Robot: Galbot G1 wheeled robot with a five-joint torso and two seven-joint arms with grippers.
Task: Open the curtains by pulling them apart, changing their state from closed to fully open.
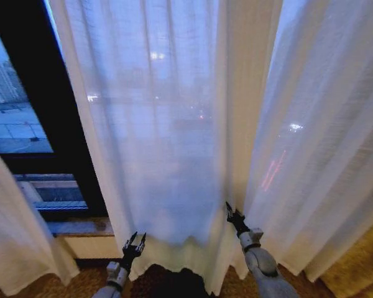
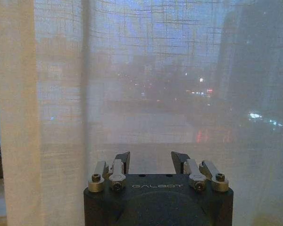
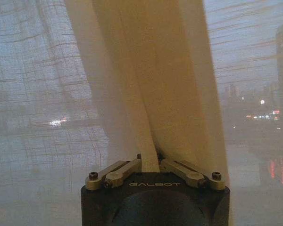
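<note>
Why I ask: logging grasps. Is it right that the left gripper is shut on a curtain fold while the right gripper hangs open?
Sides are swapped. The right wrist view shows the right gripper shut on a sheer curtain fold; the left gripper hangs open.

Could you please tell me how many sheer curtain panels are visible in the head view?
3: a middle panel pinched by the right gripper, a right panel, and another at the lower left.

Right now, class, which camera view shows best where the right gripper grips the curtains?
The right wrist view: the right gripper is shut on a bunched fold of the curtains, seen close up. The head view shows that gripper small, at the seam between panels. The left wrist view shows the left gripper open before plain fabric.
</note>
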